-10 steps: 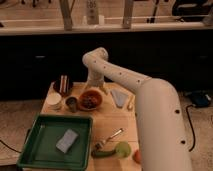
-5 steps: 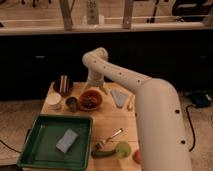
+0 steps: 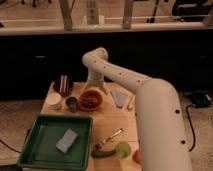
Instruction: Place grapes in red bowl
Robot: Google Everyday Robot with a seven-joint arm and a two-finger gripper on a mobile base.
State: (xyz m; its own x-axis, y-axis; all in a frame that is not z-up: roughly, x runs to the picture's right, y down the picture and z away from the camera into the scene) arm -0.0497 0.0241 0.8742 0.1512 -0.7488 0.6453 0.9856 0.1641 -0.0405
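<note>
The red bowl (image 3: 90, 99) sits on the wooden table (image 3: 107, 125) at its back left. The grapes (image 3: 89, 101) lie inside the bowl as a dark bumpy cluster. My gripper (image 3: 95, 86) hangs just above and behind the bowl's far rim, at the end of the white arm (image 3: 150, 100) that reaches in from the right.
A white cup (image 3: 54, 101) and a small dark metal cup (image 3: 72, 104) stand left of the bowl, a brown striped object (image 3: 63, 84) behind them. A green tray (image 3: 56, 142) holds a grey sponge (image 3: 67, 140). A fork (image 3: 108, 138), green fruit (image 3: 123, 149) and a grey cloth (image 3: 120, 97) lie nearby.
</note>
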